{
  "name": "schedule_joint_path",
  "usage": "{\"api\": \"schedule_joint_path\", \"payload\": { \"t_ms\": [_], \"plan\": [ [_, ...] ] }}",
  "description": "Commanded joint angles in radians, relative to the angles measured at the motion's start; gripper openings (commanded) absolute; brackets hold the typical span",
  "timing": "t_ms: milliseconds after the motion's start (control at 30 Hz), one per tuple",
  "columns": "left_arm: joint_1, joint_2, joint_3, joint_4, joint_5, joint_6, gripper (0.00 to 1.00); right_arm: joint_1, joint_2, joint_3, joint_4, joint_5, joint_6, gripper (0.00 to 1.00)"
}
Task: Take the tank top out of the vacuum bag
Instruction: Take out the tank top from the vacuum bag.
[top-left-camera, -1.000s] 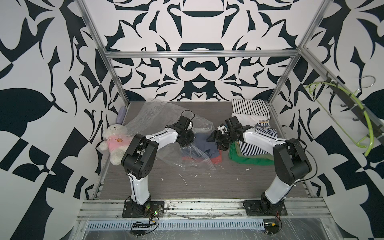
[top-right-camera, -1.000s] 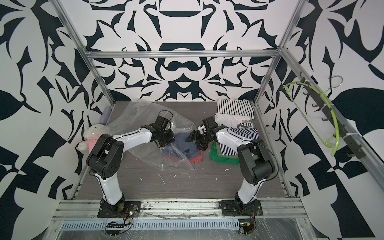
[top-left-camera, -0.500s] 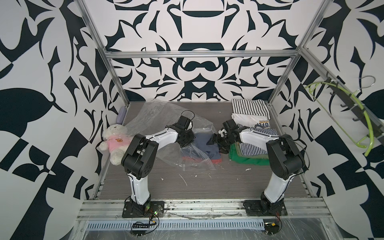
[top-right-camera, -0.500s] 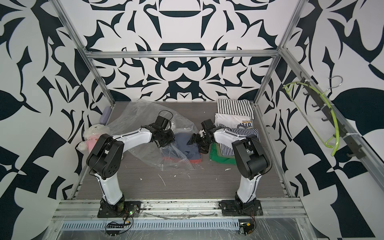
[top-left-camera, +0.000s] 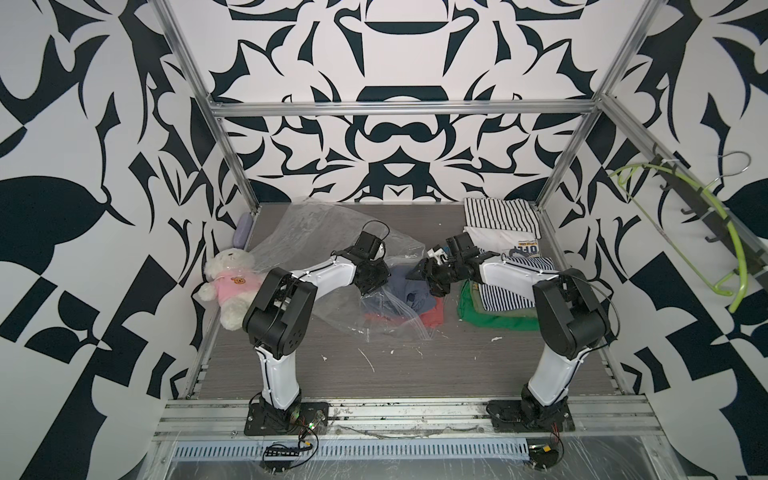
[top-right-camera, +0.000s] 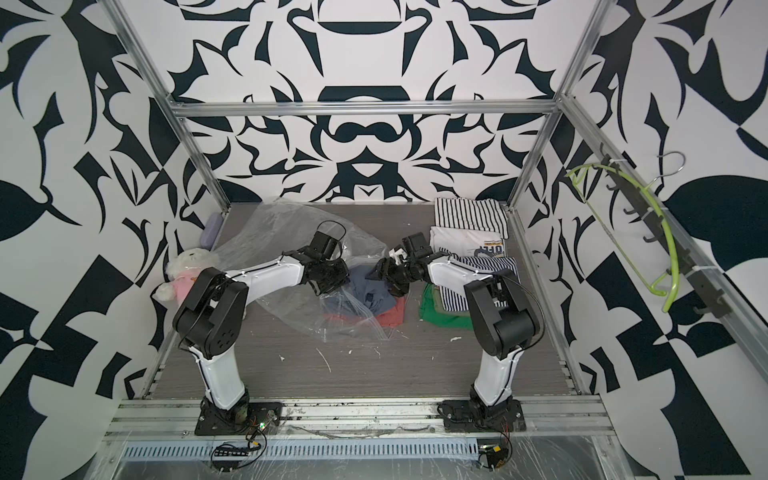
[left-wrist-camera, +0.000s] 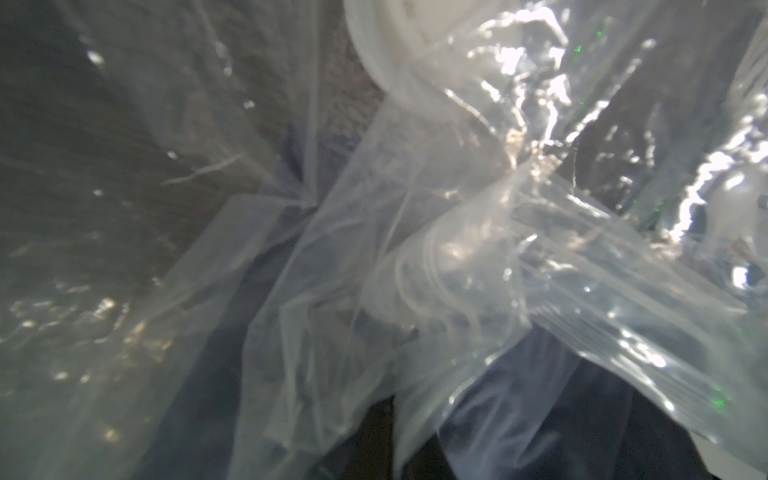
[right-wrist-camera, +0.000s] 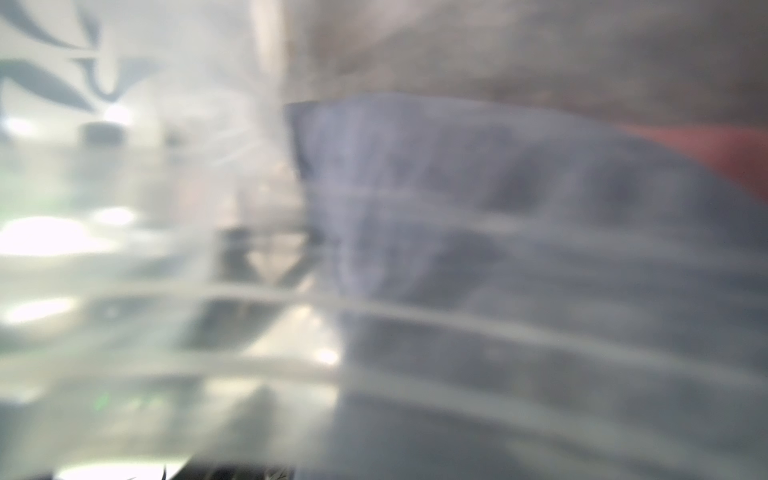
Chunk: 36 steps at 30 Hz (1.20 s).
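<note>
Reaching further toward the middle of the counter (top-left-camera: 415, 374), the right gripper (top-left-camera: 428, 277) has been brought over the last second up to the mouth of the vacuum bag (top-left-camera: 316, 232), and its elbow has been drawn inward from the right edge. Its jaws have been narrowing during that advance. In both top views they look spread on either side of a blue fold, but whether cloth is already pinched cannot be told. The right wrist view is blurred and shows blue fabric behind ridged clear film.

The left gripper (top-left-camera: 372, 277) has not been moved. It is kept closed, and the film bunched before the left wrist camera suggests that the bag's upper layer is held by it.

The tank top (top-left-camera: 409, 287), taken to be the blue garment, is still lying at the bag's mouth near the counter's middle, partly under film and on a red garment (top-left-camera: 433, 320). Extraction is therefore judged as only starting.

Both arms are stretched low and forward, and the grippers are faced toward each other across the opening. The right forearm is passed over the folded clothes (top-left-camera: 494, 322) by the right edge.
</note>
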Motion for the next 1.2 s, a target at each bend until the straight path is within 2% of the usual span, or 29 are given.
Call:
{"api": "schedule_joint_path", "payload": {
  "t_ms": [0, 100, 267, 367, 633, 733, 1000, 1100, 1167],
  "plan": [
    [-0.007, 0.069, -0.028, -0.082, -0.012, -0.001, 0.0, 0.005, -0.024, 0.045, 0.06, -0.043, -0.001, 0.7],
    [-0.008, 0.069, -0.03, -0.081, -0.012, -0.002, 0.0, 0.005, -0.001, 0.039, 0.05, -0.022, 0.003, 0.7],
    [-0.007, 0.066, -0.035, -0.082, -0.015, -0.002, 0.0, 0.006, -0.008, 0.101, -0.23, 0.155, -0.09, 0.7],
    [-0.008, 0.07, -0.036, -0.08, -0.012, 0.0, 0.0, 0.006, -0.051, 0.109, -0.319, 0.211, -0.103, 0.65],
    [-0.008, 0.087, -0.031, -0.064, -0.002, -0.005, 0.0, 0.02, -0.125, 0.065, -0.232, 0.072, -0.031, 0.57],
    [-0.007, 0.086, -0.031, -0.061, 0.003, -0.005, 0.0, 0.031, -0.126, 0.078, -0.208, 0.055, -0.009, 0.53],
    [-0.008, 0.086, -0.036, -0.059, 0.004, -0.004, 0.0, 0.045, -0.056, 0.102, -0.19, 0.038, -0.019, 0.53],
    [-0.008, 0.083, -0.037, -0.059, 0.003, -0.004, 0.0, 0.044, -0.04, 0.094, -0.202, 0.086, -0.032, 0.56],
    [-0.008, 0.081, -0.04, -0.059, 0.001, -0.004, 0.0, 0.044, -0.034, 0.095, -0.235, 0.138, -0.045, 0.66]
  ]
}}
